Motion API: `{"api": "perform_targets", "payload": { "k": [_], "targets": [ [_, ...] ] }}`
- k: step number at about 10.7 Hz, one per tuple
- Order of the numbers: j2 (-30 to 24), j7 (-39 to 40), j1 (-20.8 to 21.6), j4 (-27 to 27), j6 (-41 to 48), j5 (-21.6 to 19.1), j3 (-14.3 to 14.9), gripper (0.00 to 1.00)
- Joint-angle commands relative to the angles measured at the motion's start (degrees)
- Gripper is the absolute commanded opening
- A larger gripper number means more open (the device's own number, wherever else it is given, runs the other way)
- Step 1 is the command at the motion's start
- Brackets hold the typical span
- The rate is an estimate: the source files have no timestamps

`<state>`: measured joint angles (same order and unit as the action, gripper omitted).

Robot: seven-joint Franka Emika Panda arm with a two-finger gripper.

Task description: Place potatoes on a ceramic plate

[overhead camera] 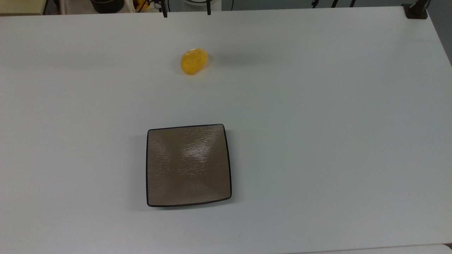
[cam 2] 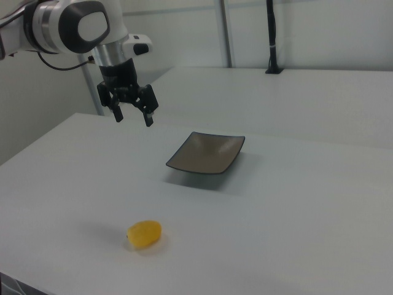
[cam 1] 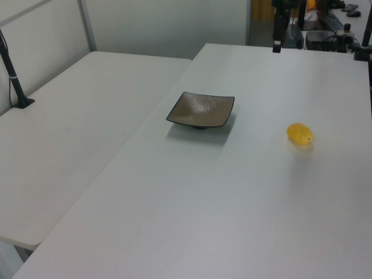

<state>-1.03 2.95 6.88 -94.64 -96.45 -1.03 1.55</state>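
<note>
My arm (cam 2: 67,27) is reaching in from the right view's upper left, its white and grey links bending at a rounded joint before turning downward; my wrist is pointing almost straight down, tilting slightly toward the right view's right; my gripper (cam 2: 132,117) is hanging in the air with nothing between its black fingers (cam 2: 148,115), which are standing apart with a clear gap between them; I am holding nothing and touching nothing; in the left view, a dark part of my arm is showing at the top edge, too cropped to tell more.
</note>
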Motion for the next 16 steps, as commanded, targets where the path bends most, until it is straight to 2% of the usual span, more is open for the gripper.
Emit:
{"api": "perform_targets", "payload": {
  "k": [1, 11, 16],
  "targets": [
    [0.07, -0.84, 0.24, 0.69, -0.39, -0.90, -0.15, 1.00],
    [-0.11, -0.84, -0.20, 0.51, 0.21, -0.90, -0.68, 1.00],
    [-1.07, -0.84, -1.34, -1.77, 2.22, -0.90, -0.76, 1.00]
  ]
}}
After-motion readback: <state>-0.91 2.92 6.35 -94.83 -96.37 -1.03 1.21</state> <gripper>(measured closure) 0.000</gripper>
